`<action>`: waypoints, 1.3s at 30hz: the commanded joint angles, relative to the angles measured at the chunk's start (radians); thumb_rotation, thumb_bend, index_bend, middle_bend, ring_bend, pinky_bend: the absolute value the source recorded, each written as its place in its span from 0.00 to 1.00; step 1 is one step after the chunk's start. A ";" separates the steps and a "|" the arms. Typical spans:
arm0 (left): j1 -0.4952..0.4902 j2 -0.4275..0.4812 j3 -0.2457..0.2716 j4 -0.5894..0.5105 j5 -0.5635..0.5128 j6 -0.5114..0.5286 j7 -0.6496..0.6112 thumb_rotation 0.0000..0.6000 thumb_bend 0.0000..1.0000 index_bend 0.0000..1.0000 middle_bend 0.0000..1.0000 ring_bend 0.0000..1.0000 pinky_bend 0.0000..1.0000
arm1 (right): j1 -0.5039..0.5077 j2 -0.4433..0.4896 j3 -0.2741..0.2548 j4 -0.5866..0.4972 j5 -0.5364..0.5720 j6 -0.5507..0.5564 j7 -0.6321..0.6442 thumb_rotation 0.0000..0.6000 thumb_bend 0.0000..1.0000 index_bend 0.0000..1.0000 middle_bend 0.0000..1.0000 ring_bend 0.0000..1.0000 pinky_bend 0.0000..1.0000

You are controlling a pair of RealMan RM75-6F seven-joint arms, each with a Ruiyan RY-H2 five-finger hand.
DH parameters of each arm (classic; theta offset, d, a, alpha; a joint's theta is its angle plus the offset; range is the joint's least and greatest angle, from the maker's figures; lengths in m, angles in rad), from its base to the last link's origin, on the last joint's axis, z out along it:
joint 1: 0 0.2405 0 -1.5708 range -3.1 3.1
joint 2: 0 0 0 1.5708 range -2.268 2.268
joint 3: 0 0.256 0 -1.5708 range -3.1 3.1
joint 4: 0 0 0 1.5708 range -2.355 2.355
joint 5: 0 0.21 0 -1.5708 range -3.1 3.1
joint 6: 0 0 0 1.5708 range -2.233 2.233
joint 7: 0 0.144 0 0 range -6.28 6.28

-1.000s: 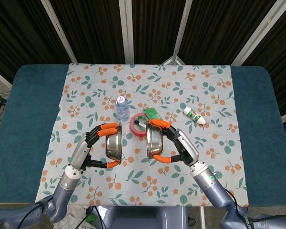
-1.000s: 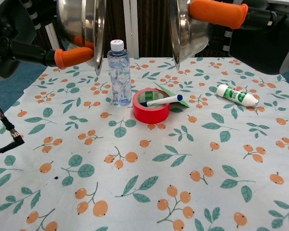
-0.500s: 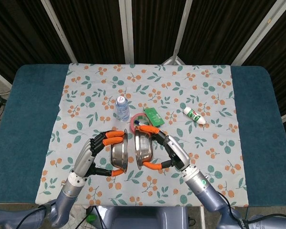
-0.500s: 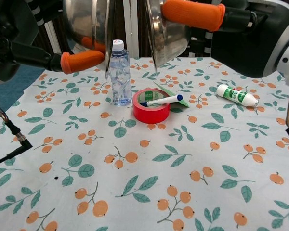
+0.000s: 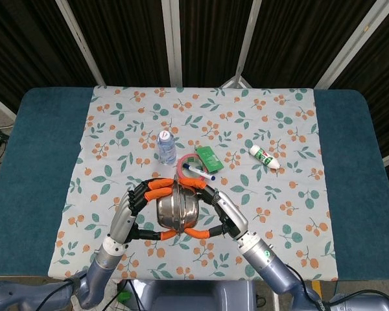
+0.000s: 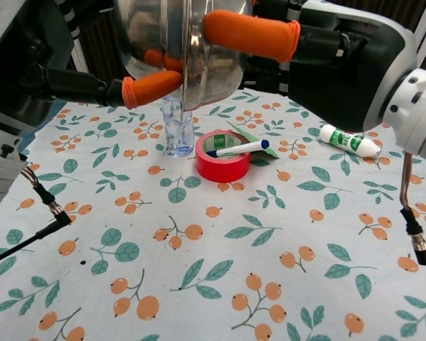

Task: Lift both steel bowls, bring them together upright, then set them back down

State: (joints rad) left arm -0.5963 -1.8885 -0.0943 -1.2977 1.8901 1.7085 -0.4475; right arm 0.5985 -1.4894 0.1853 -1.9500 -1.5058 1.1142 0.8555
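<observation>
Two steel bowls are held in the air above the floral cloth [image 5: 285, 129], tipped on their sides with their rims pressed together. My left hand [image 5: 135, 208] grips the left bowl [image 5: 166, 209], orange fingertips over its top and bottom edge. My right hand [image 5: 222, 211] grips the right bowl [image 5: 188, 207] the same way. In the chest view the left bowl [image 6: 150, 32] and right bowl [image 6: 214, 62] meet at a vertical seam high in the frame, with the left hand [image 6: 35, 67] and right hand [image 6: 341, 60] on either side.
Behind the bowls stand a small water bottle [image 5: 166, 146], a red tape roll [image 6: 223, 158] with a pen lying across it, and a green packet [image 5: 207, 157]. A white tube [image 5: 264, 157] lies at the right. A loose cable [image 6: 28, 227] hangs at the near left.
Both hands have moved inward and toward me. The gap between the two bowls has closed, and their rims now touch.
</observation>
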 commanded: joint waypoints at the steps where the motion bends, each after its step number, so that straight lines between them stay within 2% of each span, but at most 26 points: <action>1: 0.001 0.003 0.002 0.005 0.000 0.006 0.006 1.00 0.00 0.34 0.28 0.25 0.39 | -0.001 0.006 0.002 0.006 -0.004 0.006 0.006 1.00 0.23 0.54 0.29 0.41 0.45; 7: 0.026 0.062 0.010 -0.015 -0.020 0.025 0.002 1.00 0.00 0.34 0.28 0.25 0.39 | -0.015 0.049 0.009 0.030 0.000 0.026 0.022 1.00 0.23 0.54 0.29 0.41 0.45; 10: 0.050 0.116 0.017 -0.018 -0.026 0.048 0.002 1.00 0.00 0.34 0.28 0.25 0.39 | -0.027 0.102 0.016 0.057 -0.001 0.035 0.064 1.00 0.23 0.54 0.29 0.41 0.45; 19: 0.070 0.161 0.010 0.003 -0.061 0.064 -0.043 1.00 0.00 0.34 0.28 0.25 0.39 | -0.047 0.183 0.012 0.084 -0.035 0.057 0.187 1.00 0.23 0.54 0.29 0.41 0.45; 27: 0.069 0.138 0.007 0.079 -0.088 0.054 -0.109 1.00 0.00 0.34 0.28 0.25 0.39 | -0.050 0.196 -0.007 0.102 -0.065 0.065 0.246 1.00 0.23 0.54 0.29 0.41 0.45; 39: 0.028 0.054 -0.002 0.125 -0.058 0.060 -0.131 1.00 0.00 0.34 0.28 0.25 0.39 | -0.024 0.128 -0.014 0.095 -0.064 0.052 0.209 1.00 0.23 0.54 0.29 0.41 0.45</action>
State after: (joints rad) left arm -0.5652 -1.8275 -0.0976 -1.1768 1.8290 1.7659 -0.5766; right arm 0.5710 -1.3548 0.1711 -1.8522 -1.5730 1.1687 1.0704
